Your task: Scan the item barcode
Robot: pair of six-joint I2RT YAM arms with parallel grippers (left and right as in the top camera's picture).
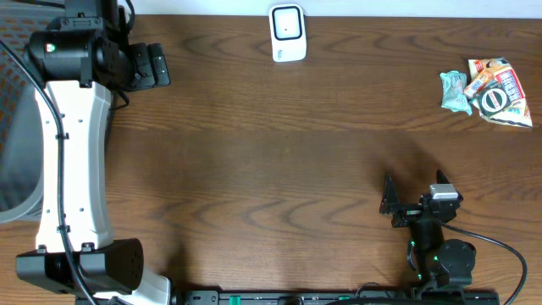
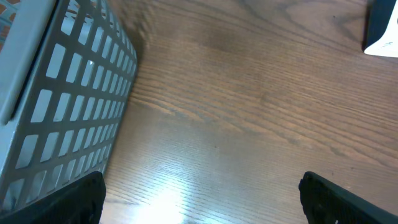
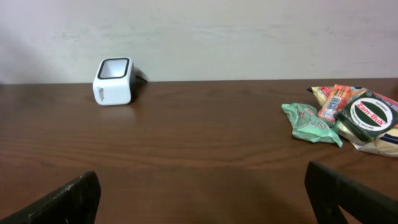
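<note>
A white barcode scanner (image 1: pixel 288 34) stands at the table's far edge, its dark window up; the right wrist view shows the scanner (image 3: pixel 114 81) far left, and its corner (image 2: pixel 382 31) enters the left wrist view. The items (image 1: pixel 487 91) lie heaped at the far right: a green packet (image 3: pixel 311 123), an orange packet (image 3: pixel 339 99) and a round Zam-Buk tin (image 3: pixel 372 115) on a yellow pack. My left gripper (image 1: pixel 163 65) (image 2: pixel 202 202) hangs open and empty at the far left. My right gripper (image 1: pixel 387 203) (image 3: pixel 205 199) is open and empty near the front right.
A grey mesh basket (image 2: pixel 68 93) stands just left of the left gripper, at the table's left edge (image 1: pixel 13 127). The white left arm (image 1: pixel 76 169) runs along the left side. A cable (image 1: pixel 508 254) trails by the right arm's base.
</note>
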